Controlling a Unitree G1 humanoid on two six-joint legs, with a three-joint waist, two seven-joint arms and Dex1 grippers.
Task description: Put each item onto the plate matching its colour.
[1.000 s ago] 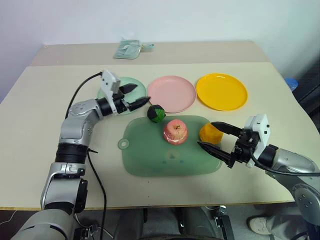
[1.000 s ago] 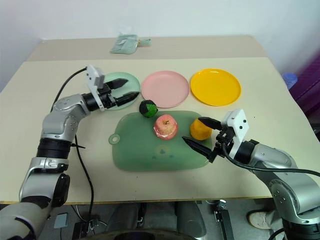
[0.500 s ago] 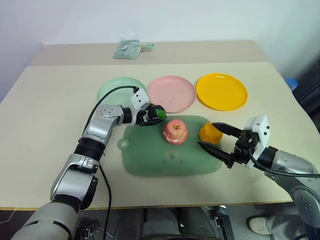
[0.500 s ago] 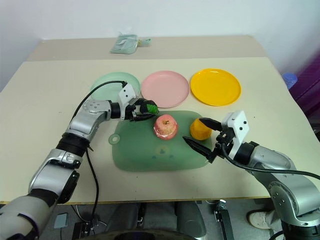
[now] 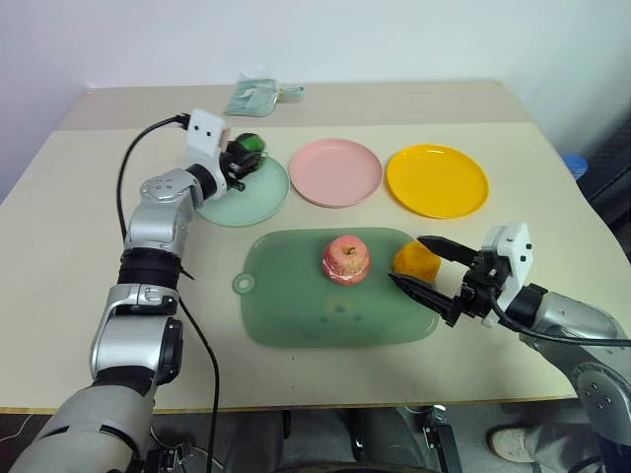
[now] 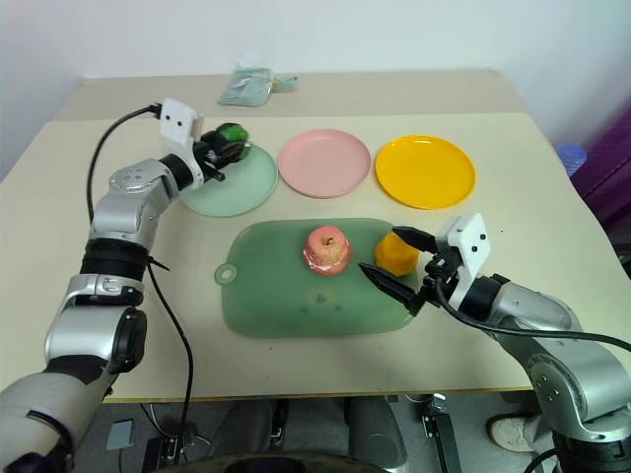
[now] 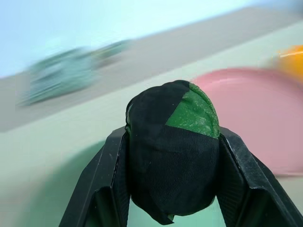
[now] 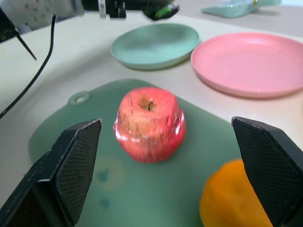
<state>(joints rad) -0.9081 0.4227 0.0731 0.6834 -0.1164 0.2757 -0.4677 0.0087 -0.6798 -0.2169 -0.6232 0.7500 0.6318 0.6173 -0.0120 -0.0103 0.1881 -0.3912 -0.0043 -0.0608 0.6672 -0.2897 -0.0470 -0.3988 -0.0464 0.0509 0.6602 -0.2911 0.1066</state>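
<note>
My left gripper is shut on the dark green-black ball and holds it over the far edge of the mint green plate. In the left wrist view the ball sits squeezed between the two black fingers. The pink plate and the yellow-orange plate lie to its right. On the green tray rest the pink-red apple and the orange citrus. My right gripper is open at the tray's right end, and the citrus sits ungripped between its spread fingers.
A folded pale green cloth lies at the back of the table. A black cable loops beside my left arm. A blue object stands past the table's right edge.
My left gripper shut on the ball at the tray's far left corner and carried it left and away to over the mint green plate. The right arm stayed still.
</note>
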